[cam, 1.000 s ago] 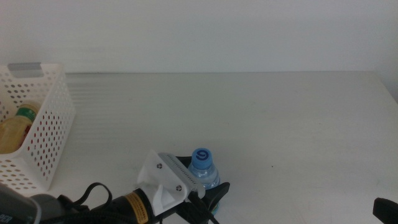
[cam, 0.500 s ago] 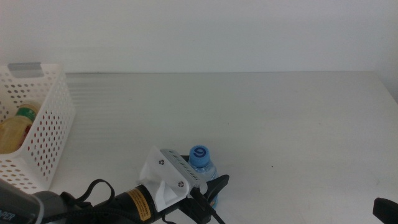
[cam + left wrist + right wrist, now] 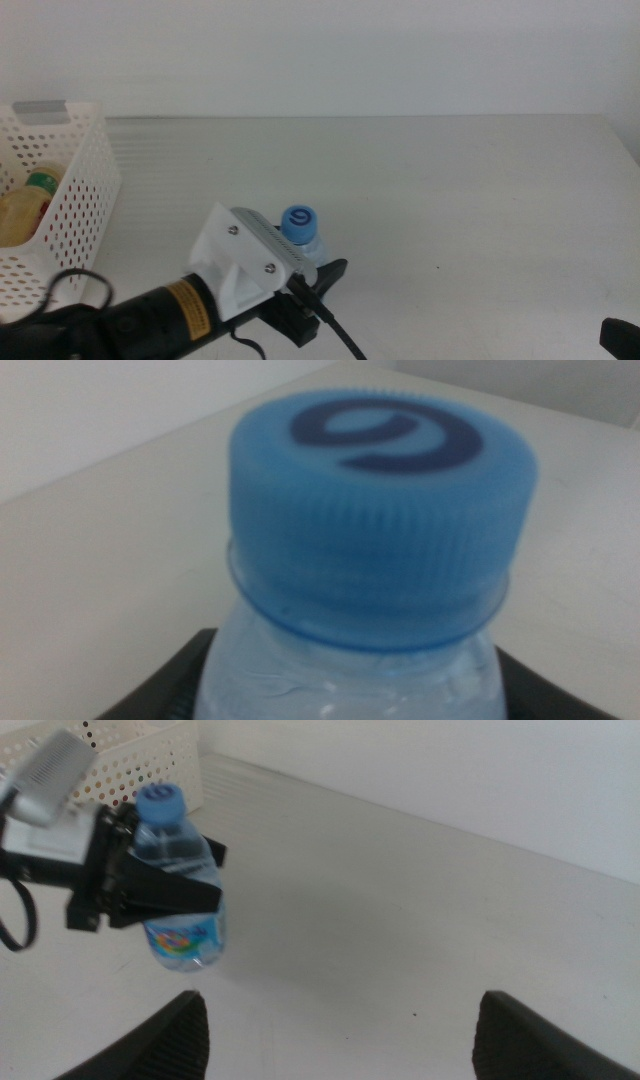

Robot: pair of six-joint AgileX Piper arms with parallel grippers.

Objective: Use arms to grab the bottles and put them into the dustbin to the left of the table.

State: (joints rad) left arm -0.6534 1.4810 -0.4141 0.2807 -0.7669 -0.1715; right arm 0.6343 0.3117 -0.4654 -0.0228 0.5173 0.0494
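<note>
Left end effector (image 3: 322,285) clenched on the small blue-capped water bottle (image 3: 178,880), jaws across its upper body below the cap; bottle clear of the counter (image 3: 450,190), near centre. Likely light, thin-walled, slick: may crush or slip, grip high near the neck. Dustbin (image 3: 88,195) far left holds a yellow-liquid bottle (image 3: 22,208). Right end effector (image 3: 340,1025) released, waiting near right.
</note>
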